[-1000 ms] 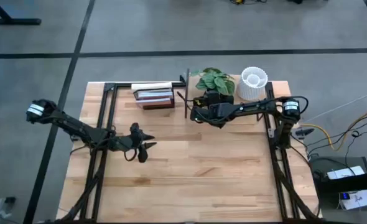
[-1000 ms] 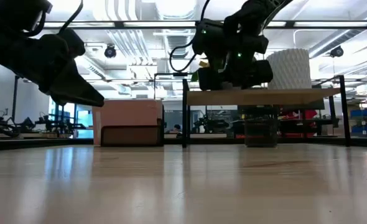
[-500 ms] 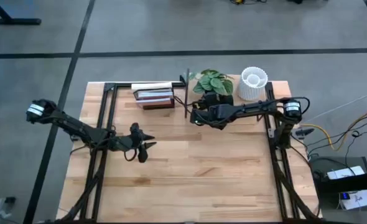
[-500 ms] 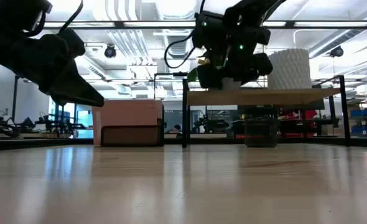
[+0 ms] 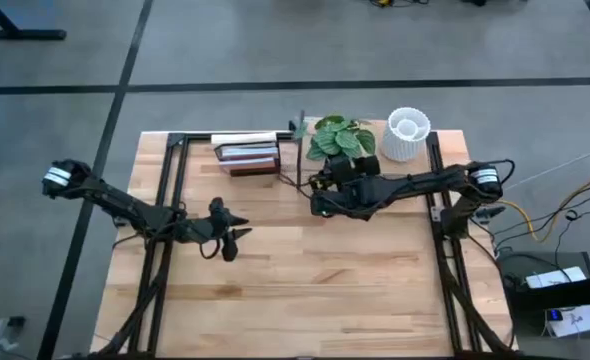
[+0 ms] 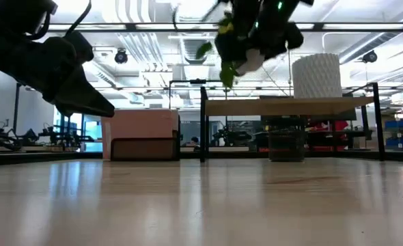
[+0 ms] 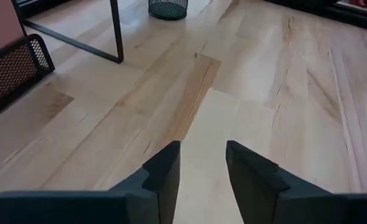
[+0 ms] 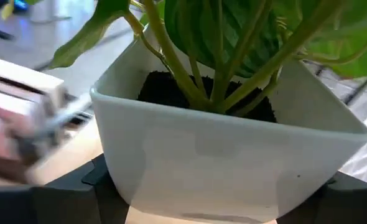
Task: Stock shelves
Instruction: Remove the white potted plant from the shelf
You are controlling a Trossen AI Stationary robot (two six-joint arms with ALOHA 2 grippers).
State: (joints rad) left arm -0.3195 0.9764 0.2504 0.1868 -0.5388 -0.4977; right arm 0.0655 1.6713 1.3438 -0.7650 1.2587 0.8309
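A green-leaved plant (image 5: 340, 135) in a white pot (image 8: 221, 162) is held by my right gripper (image 5: 337, 176), shut on the pot above the far middle of the table. In the low view the pot (image 6: 248, 60) hangs above the shelves' pale board (image 6: 324, 106). A white ribbed vase (image 5: 407, 133) stands on that board at its right end. My left gripper (image 7: 202, 168) is open over the table's left half, above bare wood and touching nothing. My right gripper pinches the white pot between its two fingers (image 8: 106, 180), one on each of two opposite walls (image 8: 134, 174), low on the pot. The fingers come at it about level. The pot is lifted clear of the board, its plant standing up.
A stack of books in a dark mesh rack (image 5: 247, 155) sits at the far left of the shelves, next to the black leg (image 6: 203, 123). A dark mesh cup (image 6: 285, 145) stands under the board. The near half of the table (image 5: 325, 290) is bare wood.
My right gripper has risen with the plant pot, taking it up off the shelves' board until it hangs clear above it, and has drawn a little toward the table's near edge. The left arm has kept still.
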